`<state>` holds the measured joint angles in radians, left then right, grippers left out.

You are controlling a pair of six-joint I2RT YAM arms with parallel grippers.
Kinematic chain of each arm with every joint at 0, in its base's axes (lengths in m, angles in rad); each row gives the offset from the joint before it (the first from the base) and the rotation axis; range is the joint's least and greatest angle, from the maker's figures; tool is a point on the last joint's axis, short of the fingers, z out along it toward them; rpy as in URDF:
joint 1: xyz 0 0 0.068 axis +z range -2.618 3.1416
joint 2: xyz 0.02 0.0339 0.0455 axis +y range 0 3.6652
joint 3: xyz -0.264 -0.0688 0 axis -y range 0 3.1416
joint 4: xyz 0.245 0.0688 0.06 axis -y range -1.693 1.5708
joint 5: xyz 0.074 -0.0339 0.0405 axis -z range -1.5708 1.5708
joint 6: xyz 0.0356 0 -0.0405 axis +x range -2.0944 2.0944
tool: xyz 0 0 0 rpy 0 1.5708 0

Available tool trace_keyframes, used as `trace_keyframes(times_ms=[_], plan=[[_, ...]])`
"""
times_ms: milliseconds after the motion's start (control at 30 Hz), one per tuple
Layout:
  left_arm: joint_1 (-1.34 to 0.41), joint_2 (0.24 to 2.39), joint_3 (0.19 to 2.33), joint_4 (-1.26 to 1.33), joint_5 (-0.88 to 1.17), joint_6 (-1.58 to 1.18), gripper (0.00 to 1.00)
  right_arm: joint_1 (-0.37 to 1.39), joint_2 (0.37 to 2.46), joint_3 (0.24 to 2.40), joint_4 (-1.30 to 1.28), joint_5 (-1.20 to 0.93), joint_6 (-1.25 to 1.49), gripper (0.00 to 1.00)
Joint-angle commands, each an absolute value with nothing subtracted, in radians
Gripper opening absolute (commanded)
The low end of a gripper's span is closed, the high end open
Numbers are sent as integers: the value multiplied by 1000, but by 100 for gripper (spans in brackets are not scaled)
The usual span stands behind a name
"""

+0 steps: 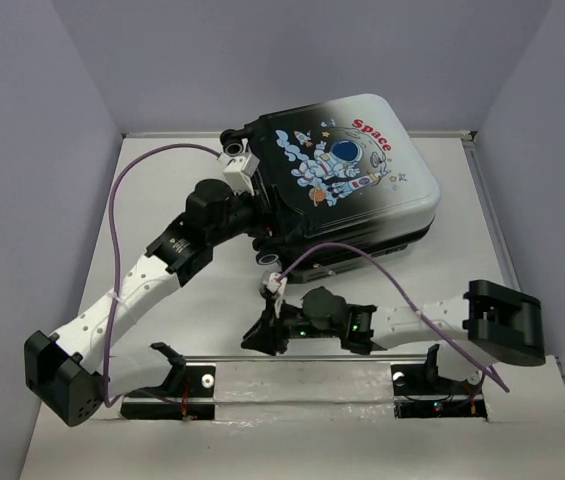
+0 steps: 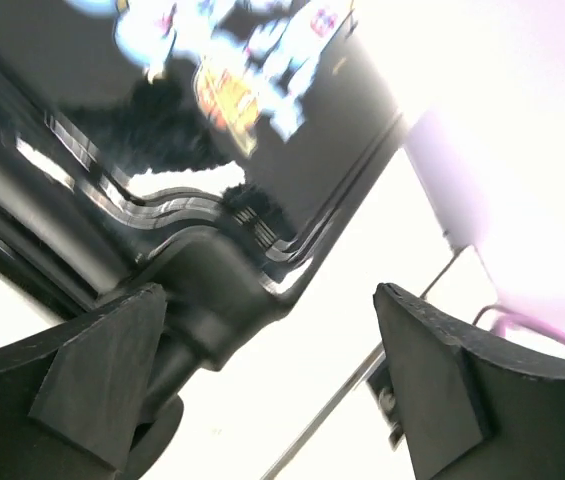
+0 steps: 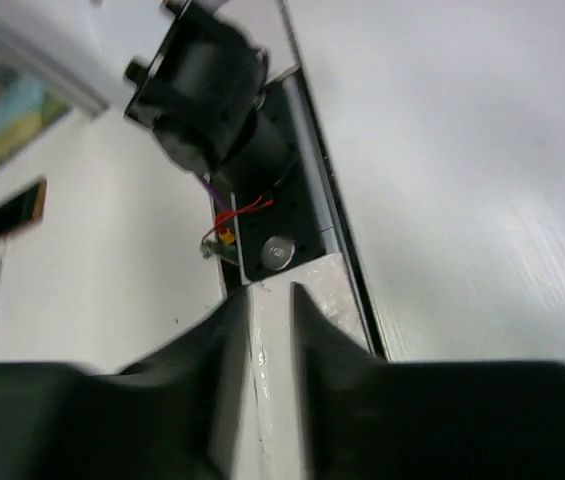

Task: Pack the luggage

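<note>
The luggage (image 1: 362, 170) lies flat at the back middle of the table, astronaut print and red "Space" facing up, its lid down over the lower shell. My left gripper (image 1: 260, 222) is at its left side, by a black wheel (image 1: 269, 258). In the left wrist view the gripper (image 2: 262, 380) is wide open and empty, with the black shell (image 2: 162, 120) above and a black wheel housing (image 2: 202, 300) just inside the left finger (image 2: 92, 370). My right gripper (image 1: 262, 335) hangs low near the front rail, apart from the luggage. In the right wrist view it (image 3: 270, 300) is slightly open and empty.
A metal rail (image 1: 302, 385) with both arm mounts runs along the table's near edge. The left arm's base (image 3: 212, 80) shows in the right wrist view. Purple cables (image 1: 402, 290) loop over both arms. Grey walls (image 1: 92, 180) enclose the table on three sides.
</note>
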<state>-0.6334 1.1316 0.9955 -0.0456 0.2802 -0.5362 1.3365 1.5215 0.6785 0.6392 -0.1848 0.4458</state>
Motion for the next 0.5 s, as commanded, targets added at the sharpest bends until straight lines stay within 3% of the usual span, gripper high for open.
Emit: trace_keyframes(times_ms=[0,133,200,300,333,367,467], plan=[[-612,1068,1129,-24,135,-522,99,1266,1281,580,483,-80,459,58],[-494,1089,1219,-54,49,-508,99,1256,1096,612,180,131,408,76],[-402,1143,1267,-58,45,-465,99,1214,1004,614,117,159,400,76],[-283,1241,1293,-63,-14,-442,99,1154,923,597,6,182,414,61],[-212,1300,1293,-46,53,-454,99,1129,876,589,-8,222,423,42],[-212,1301,1290,-29,90,-474,99,1129,853,578,-35,238,431,33],[-105,1470,1305,61,260,-547,99,1072,789,552,-60,247,448,22]])
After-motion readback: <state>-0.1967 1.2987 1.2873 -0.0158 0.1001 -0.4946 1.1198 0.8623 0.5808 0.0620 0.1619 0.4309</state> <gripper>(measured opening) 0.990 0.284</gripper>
